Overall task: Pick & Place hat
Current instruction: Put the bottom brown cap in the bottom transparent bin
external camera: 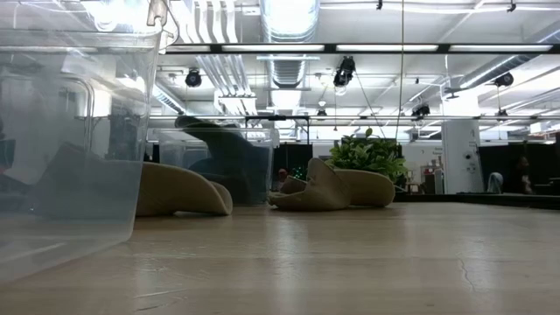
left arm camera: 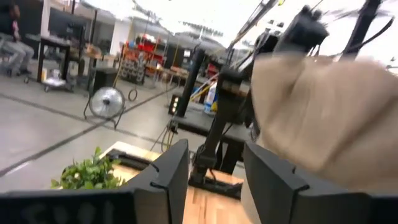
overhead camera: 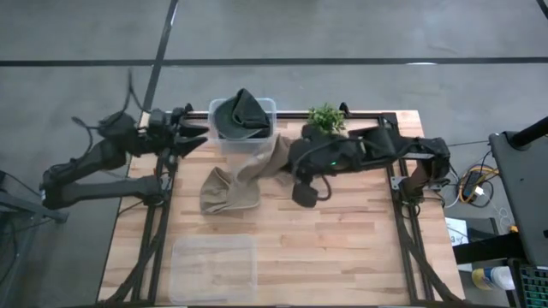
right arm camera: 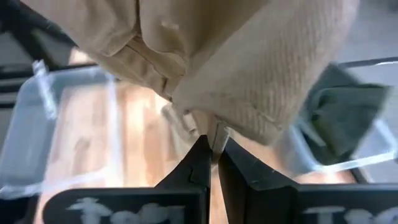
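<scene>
A tan cloth hat (overhead camera: 233, 184) hangs above the table in front of a clear bin (overhead camera: 265, 107) that holds a dark hat (overhead camera: 241, 115). My right gripper (overhead camera: 284, 158) reaches in from the table's right and is shut on the tan hat's right end; in the right wrist view my right gripper (right arm camera: 211, 148) has tan cloth (right arm camera: 249, 68) bunched above it. My left gripper (overhead camera: 199, 137) hovers open just left of the bin and touches nothing. In the left wrist view my left gripper (left arm camera: 214, 155) faces the tan hat (left arm camera: 323, 112). My right gripper pinches a thin edge of the tan hat (right arm camera: 214, 134) between the tips of its two fingers, coming at a downward slant from the table's right. The hat's right end is raised at the fingers, and its left part (overhead camera: 218, 195) hangs above other tan hats on the table.
A second clear bin (overhead camera: 214, 267) stands at the table's near edge and fills the left of the low view as a clear bin (external camera: 70, 131). A small green plant (overhead camera: 325, 118) sits at the far edge beside the right arm. Bare wood lies at the near right.
</scene>
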